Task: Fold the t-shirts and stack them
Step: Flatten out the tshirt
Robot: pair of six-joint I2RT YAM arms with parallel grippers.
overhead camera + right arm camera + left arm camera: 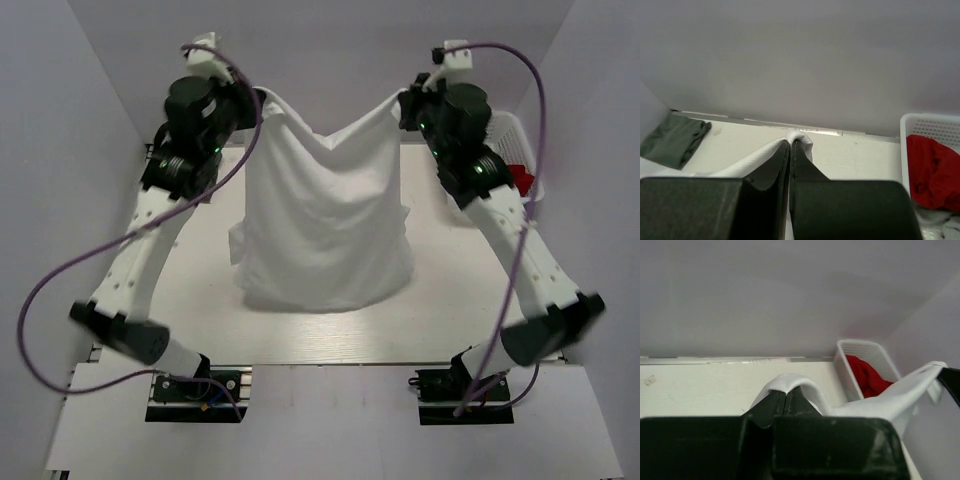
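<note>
The white t-shirt [325,220] hangs spread between both arms, its lower part bunched on the table. My left gripper [262,100] is shut on its upper left corner, and the cloth folds over the closed tips [786,392]. My right gripper [402,102] is shut on the upper right corner, with white cloth [801,136] pinched at the tips [790,145]. The top edge sags between the two grips. A folded dark grey-green t-shirt [672,141] lies on the table at the left of the right wrist view; the top view does not show it.
A white plastic basket [522,140] stands at the table's back right with a red cloth [932,167] inside. The left wrist view also shows the basket [860,346]. Grey walls enclose the back and sides. Purple cables loop from both arms.
</note>
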